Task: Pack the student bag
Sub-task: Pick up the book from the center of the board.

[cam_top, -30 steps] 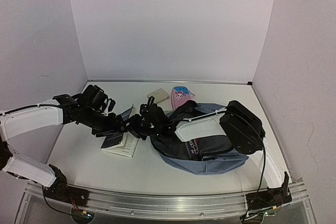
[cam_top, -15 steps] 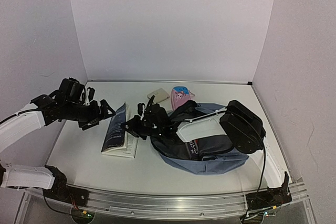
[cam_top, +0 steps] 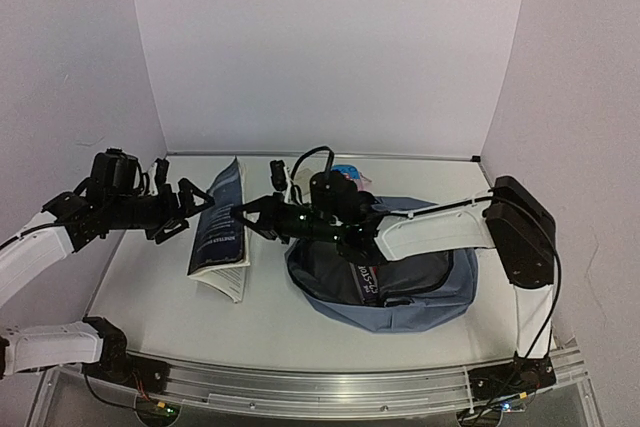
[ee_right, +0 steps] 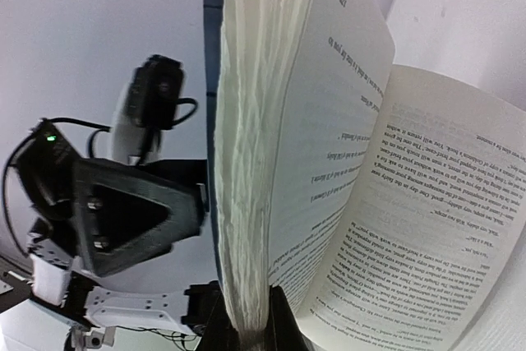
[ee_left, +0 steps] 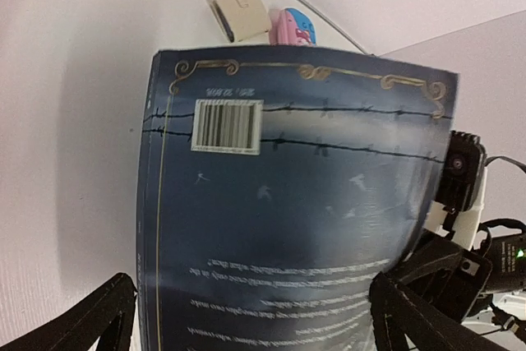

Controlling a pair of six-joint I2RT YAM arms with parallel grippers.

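The grey-blue student bag (cam_top: 400,292) lies open at the right of the table. My right gripper (cam_top: 243,216) reaches left across it and is shut on a thick stack of pages of a dark blue paperback book (cam_top: 220,227), held up on edge. In the right wrist view the jaws (ee_right: 246,330) pinch the page block (ee_right: 251,162) while the other pages fan open. My left gripper (cam_top: 190,209) is open just left of the book. Its fingers (ee_left: 90,326) stand wide apart either side of the back cover (ee_left: 288,203); I cannot tell if they touch it.
A beige box (ee_left: 238,16) and a pink pencil case (ee_left: 294,26) lie at the back of the table behind the book; the pencil case also shows in the top view (cam_top: 347,173). White walls close in the left, back and right.
The right gripper has tipped the book up on edge. The left gripper has drawn back to the left and now faces the cover.
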